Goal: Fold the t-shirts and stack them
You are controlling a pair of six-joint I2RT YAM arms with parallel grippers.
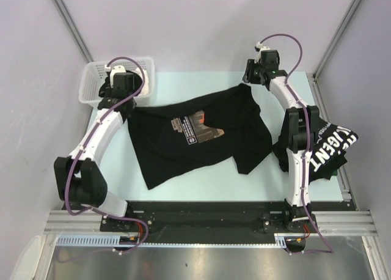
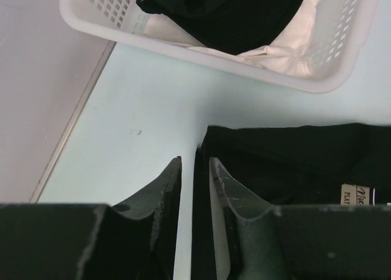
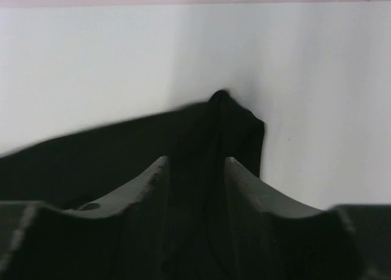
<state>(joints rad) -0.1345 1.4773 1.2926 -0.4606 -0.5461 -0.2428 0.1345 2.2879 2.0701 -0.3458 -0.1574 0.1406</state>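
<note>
1. Bench: a pale blue-green surface walled on three sides, with both arms based at its near edge.
2. White slotted basket at the far left corner. The left wrist view shows a black garment lying over cream cloth inside it. Its near rim stands close beyond the left claw, with a strip of bare bench between.
3. Printed t-shirt: black, spread flat and askew across the middle of the bench, with the reddish-brown chest print facing up. One far corner points toward the basket and the other toward the far right corner.
4. Lettered t-shirt: black, bunched at the right edge of the bench. The right arm's elbow crosses in front of it and hides its inner part.
5. Left claw: well above the bench, at the printed shirt's far left corner, jaws parted narrowly. The hem edge lies in the gap beside one finger, and bare bench shows along the other. A cream patch of the chest print lies just to the side.
6. Right claw: at the shirt's far right corner, jaws partly apart. A raised ridge of black cloth fills the gap; contact with the pads cannot be made out.
</note>
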